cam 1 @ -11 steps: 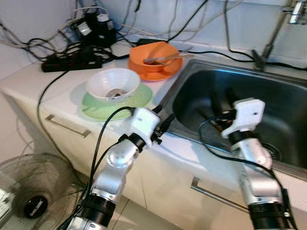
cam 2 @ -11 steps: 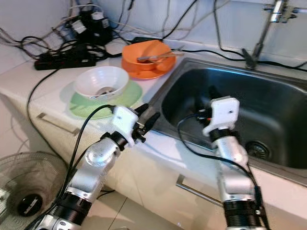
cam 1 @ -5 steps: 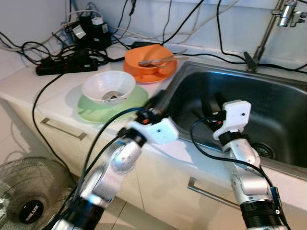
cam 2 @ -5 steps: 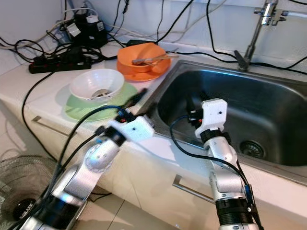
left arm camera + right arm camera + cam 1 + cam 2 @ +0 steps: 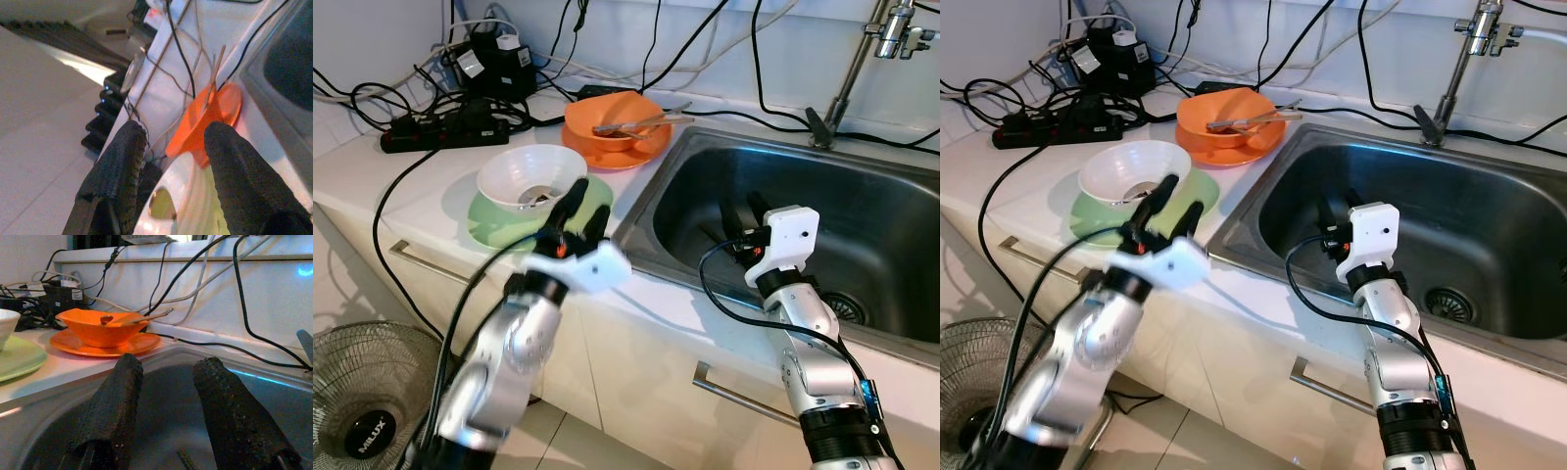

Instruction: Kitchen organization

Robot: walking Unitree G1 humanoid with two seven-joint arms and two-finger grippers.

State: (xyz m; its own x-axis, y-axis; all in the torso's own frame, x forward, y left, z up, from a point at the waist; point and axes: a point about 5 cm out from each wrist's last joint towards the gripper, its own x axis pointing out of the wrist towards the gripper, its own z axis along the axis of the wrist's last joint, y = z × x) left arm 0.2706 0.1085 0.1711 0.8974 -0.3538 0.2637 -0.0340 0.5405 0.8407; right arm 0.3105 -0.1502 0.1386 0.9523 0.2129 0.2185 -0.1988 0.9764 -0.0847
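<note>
The white bowl (image 5: 530, 176) sits on a green plate (image 5: 499, 220) on the bench (image 5: 421, 166), left of the sink (image 5: 862, 225), with a spoon lying inside it. Behind it an orange bowl (image 5: 612, 115) rests on an orange plate (image 5: 641, 149) near the sink's back corner, with utensils laid across its rim.

The left gripper (image 5: 575, 212) has its two black fingers (image 5: 120, 166) spread apart with nothing between them. They point up and away over the near edge of the green plate, just short of the white bowl; they do not touch the plate. The silver left arm rises from below the bench edge, bent at the elbow.

The right gripper (image 5: 744, 213) also has its fingers (image 5: 113, 401) parted and empty. It hangs over the sink basin, just inside the front rim, fingers aimed toward the back wall. The right arm stands nearly upright in front of the cupboard.

Black cables and a power strip (image 5: 445, 127) crowd the back of the bench. A tap (image 5: 891, 24) stands behind the sink, and a fan (image 5: 362, 401) stands on the floor.
</note>
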